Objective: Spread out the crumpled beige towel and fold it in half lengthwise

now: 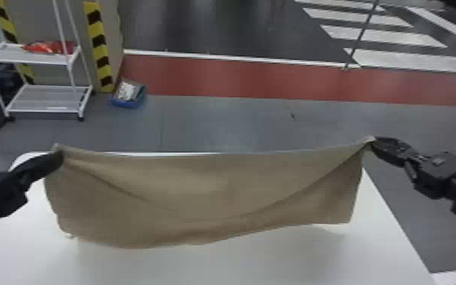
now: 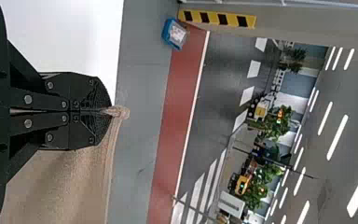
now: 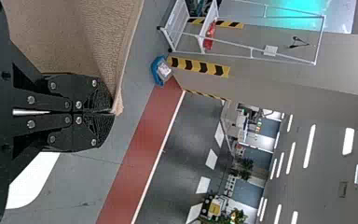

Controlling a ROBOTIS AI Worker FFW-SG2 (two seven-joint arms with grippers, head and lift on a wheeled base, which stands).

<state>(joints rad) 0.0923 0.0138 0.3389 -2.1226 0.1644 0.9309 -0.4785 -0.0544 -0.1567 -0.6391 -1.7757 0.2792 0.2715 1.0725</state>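
Stretched between both grippers, the beige towel (image 1: 216, 189) hangs over the white table, its upper edge nearly straight and folds sagging from both held corners. My left gripper (image 1: 58, 156) holds the upper left corner, and my right gripper (image 1: 374, 142) the upper right one. In the left wrist view, the left gripper (image 2: 107, 111) is shut on a corner of the towel (image 2: 70, 186), with a small tuft poking past the fingertips. The right wrist view has the right gripper (image 3: 112, 112) shut on the other corner of the towel (image 3: 74, 37).
The white table (image 1: 238, 265) lies under and in front of the towel. Beyond it on the floor are a blue bin (image 1: 128, 101) and a white wheeled rack (image 1: 45, 99) with a red item on its shelf, beside a striped pillar (image 1: 98, 49).
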